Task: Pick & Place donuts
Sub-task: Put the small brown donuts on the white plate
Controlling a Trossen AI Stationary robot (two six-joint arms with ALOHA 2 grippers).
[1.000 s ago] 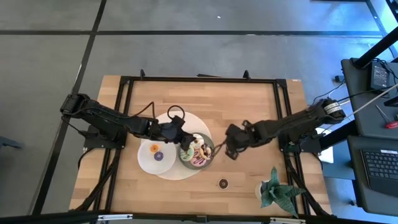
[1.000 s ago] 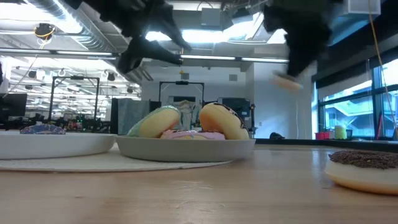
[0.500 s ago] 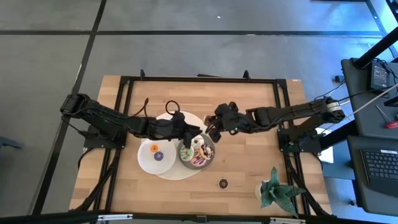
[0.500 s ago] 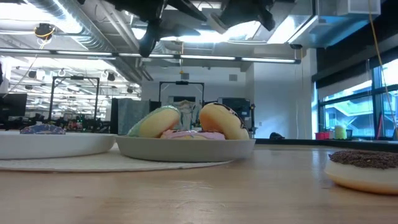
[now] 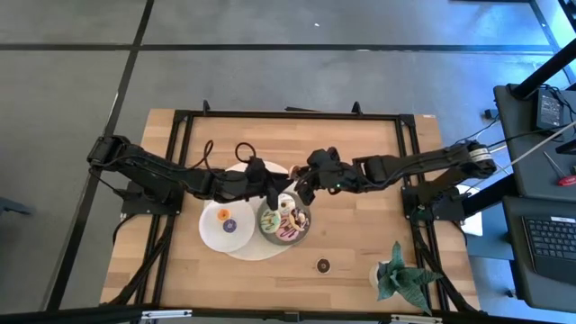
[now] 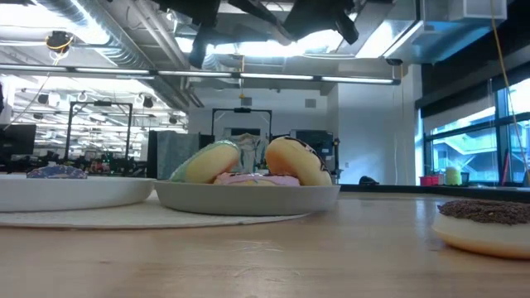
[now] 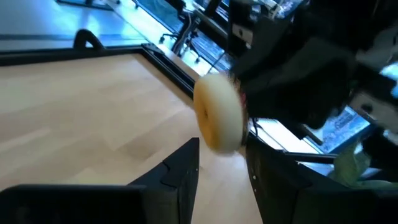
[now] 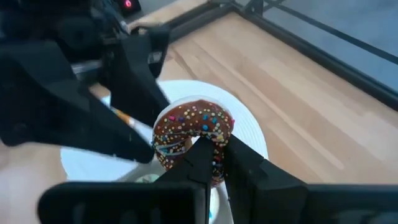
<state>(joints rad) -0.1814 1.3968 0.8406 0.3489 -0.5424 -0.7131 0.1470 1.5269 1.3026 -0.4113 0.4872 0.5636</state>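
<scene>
Right gripper [image 8: 211, 158], having swung in, is pinching a brown sprinkled donut [image 8: 193, 134] above the grey plate [image 5: 267, 232]; left gripper [image 7: 221, 165] is hovering half-open beside it.

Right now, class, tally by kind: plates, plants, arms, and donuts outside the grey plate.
Plates: 2 (white plate, grey plate)
Plant: 1
Arms: 2 (left arm, right arm)
Other donuts: 4 (orange donut, purple donut, dark brown donut, sprinkled donut in right gripper)
Total: 9

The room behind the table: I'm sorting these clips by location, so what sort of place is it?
Probably an open office or lab: exposed ceiling ducts, strip lights, large windows, and a laptop on a side desk beside the wooden table.
</scene>
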